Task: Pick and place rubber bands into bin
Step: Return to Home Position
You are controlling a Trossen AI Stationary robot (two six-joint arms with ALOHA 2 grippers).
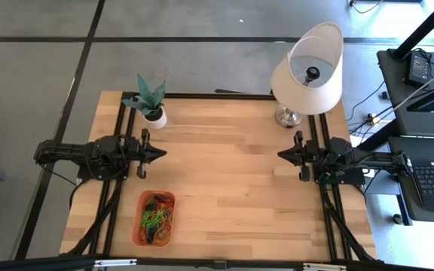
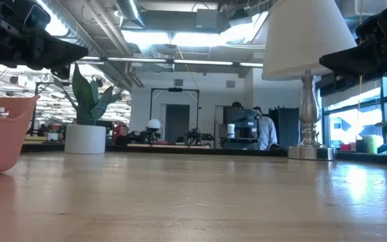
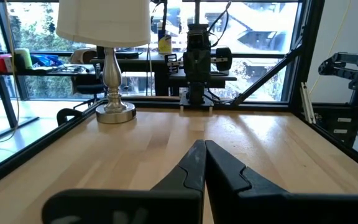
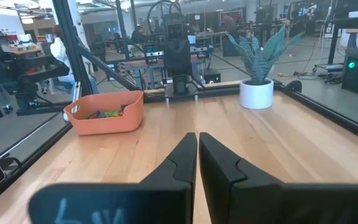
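1. Your orange bin [image 1: 157,193] sits on the wooden surface [image 1: 232,188] near its front-left corner, close beside the left side rail [image 1: 111,218].
2. Inside the bin you have a tangle of rubber bands [image 1: 155,220], with green, orange and dark loops showing. No bands show loose on the wood.
3. The white-potted plant [image 1: 154,113] stands at the far-left corner, well apart from the bin. The lamp [image 1: 307,71] stands at the far-right corner.
4. The left gripper [image 1: 163,153] hangs over the left side of the surface, between the plant and the bin, with its fingers [image 3: 188,168] pressed together and holding nothing.
5. The right gripper [image 1: 280,154] faces it from the right side, near the lamp base, with its fingers [image 4: 182,158] likewise closed and empty.
6. Between the two grippers the whole middle of the surface is bare wood.
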